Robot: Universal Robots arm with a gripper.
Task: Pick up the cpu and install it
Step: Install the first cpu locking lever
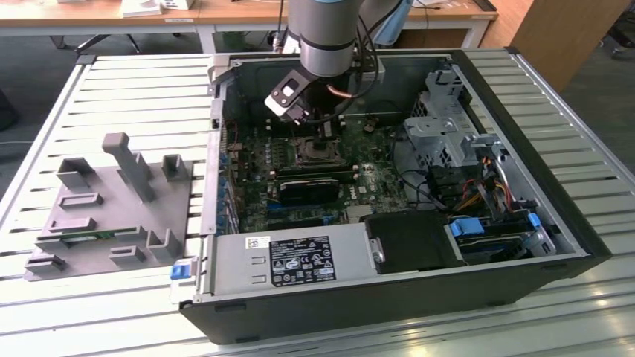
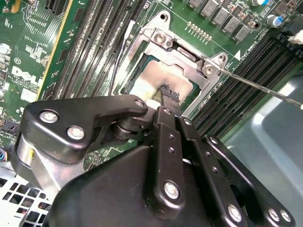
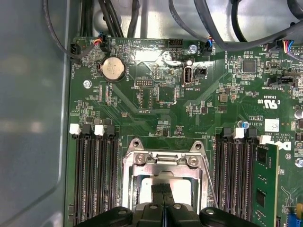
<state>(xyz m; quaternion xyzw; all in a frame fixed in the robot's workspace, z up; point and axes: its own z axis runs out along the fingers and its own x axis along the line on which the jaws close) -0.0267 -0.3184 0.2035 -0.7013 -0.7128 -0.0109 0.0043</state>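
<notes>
Here, the scene by its parts:

Gripper: the gripper (image 2: 169,93) stands over the middle of the socket, and its jaws are drawn together with no gap between the tips, as both wrist views show; they hold nothing that can be made out.

Cpu: the cpu (image 2: 154,78) lies flat inside the socket, its pale metal top showing through the frame's window. The fingertips (image 3: 161,188) are directly above it, perhaps touching, though contact cannot be told from these angles.

Socket frame: the metal socket frame (image 3: 142,161) lies down around the chip's edges, leaving the top bare. The thin lever (image 2: 265,87) runs off along the far side of the frame, and whether it is latched is not clear.

Arm: in the exterior view the arm (image 1: 326,33) comes down from the far side into the open computer case (image 1: 555,186), a straight drop that keeps it off the case walls.

Memory slots: black memory slots (image 3: 94,179) flank the socket on both sides, so closed jaws fit neatly between them.

Fixture: a grey fixture (image 1: 109,208) sits on the desk (image 1: 129,89) at the exterior view's left, well apart from the case.

Progress: judged by its seating, the chip looks placed.
</notes>
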